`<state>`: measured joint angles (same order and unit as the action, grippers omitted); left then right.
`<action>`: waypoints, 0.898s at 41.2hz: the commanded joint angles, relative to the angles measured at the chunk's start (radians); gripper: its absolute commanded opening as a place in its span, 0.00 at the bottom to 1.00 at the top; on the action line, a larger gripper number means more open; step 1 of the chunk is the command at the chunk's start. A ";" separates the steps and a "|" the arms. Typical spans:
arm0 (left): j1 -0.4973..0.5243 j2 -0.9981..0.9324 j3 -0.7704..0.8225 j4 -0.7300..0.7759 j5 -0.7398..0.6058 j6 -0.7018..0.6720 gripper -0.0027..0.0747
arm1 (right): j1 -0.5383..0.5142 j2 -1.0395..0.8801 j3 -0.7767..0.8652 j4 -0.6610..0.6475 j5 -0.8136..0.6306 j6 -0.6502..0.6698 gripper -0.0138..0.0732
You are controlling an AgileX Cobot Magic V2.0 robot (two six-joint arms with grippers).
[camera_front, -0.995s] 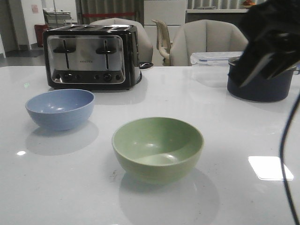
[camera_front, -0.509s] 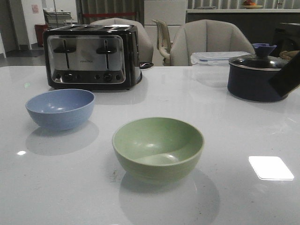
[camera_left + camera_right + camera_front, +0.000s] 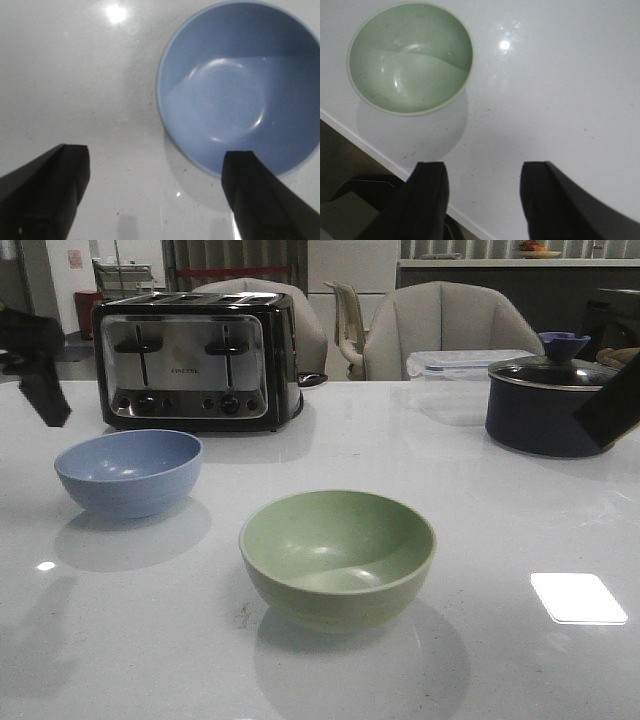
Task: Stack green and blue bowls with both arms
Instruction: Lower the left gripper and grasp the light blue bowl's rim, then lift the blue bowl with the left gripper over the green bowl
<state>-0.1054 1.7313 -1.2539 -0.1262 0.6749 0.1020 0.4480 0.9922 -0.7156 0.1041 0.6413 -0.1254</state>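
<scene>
The dusty blue bowl (image 3: pixel 128 472) stands upright and empty on the white table at the left. The pale green bowl (image 3: pixel 337 555) stands upright and empty nearer the front, in the middle. My left gripper (image 3: pixel 45 390) hovers at the far left edge, above and left of the blue bowl. In the left wrist view it (image 3: pixel 156 152) is open and empty, with the blue bowl (image 3: pixel 240 85) beside one finger. My right gripper (image 3: pixel 612 400) shows only as a dark piece at the right edge. In the right wrist view it (image 3: pixel 482 167) is open and empty, apart from the green bowl (image 3: pixel 410 57).
A black-and-chrome toaster (image 3: pixel 195 360) stands behind the blue bowl. A dark navy lidded pot (image 3: pixel 550 405) and a clear lidded container (image 3: pixel 465 365) stand at the back right. Chairs stand behind the table. The table's front edge (image 3: pixel 365 145) shows near the green bowl.
My right arm, raised in front of the pot a second ago, has moved to the right edge. My left gripper has come into view at the far left. Both bowls have stayed put.
</scene>
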 commanded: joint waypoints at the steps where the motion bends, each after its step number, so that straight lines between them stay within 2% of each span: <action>1: -0.019 0.034 -0.096 -0.015 -0.047 0.003 0.79 | 0.000 -0.017 -0.025 -0.002 -0.055 -0.013 0.68; 9: -0.018 0.150 -0.189 -0.003 -0.047 0.003 0.79 | 0.000 -0.017 -0.025 -0.002 -0.055 -0.013 0.68; 18: -0.018 0.210 -0.204 -0.003 -0.081 0.003 0.78 | 0.000 -0.017 -0.025 -0.002 -0.055 -0.013 0.68; 21: -0.018 0.218 -0.204 -0.003 -0.081 0.003 0.72 | 0.000 -0.017 -0.025 -0.002 -0.055 -0.013 0.68; 32: -0.018 0.221 -0.204 -0.003 -0.075 0.003 0.37 | 0.000 -0.017 -0.025 -0.002 -0.055 -0.013 0.68; 37: -0.018 0.213 -0.210 -0.003 -0.055 0.003 0.25 | 0.000 -0.017 -0.025 -0.002 -0.055 -0.013 0.68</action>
<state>-0.1185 2.0067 -1.4282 -0.1239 0.6377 0.1020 0.4480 0.9922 -0.7156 0.1041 0.6413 -0.1295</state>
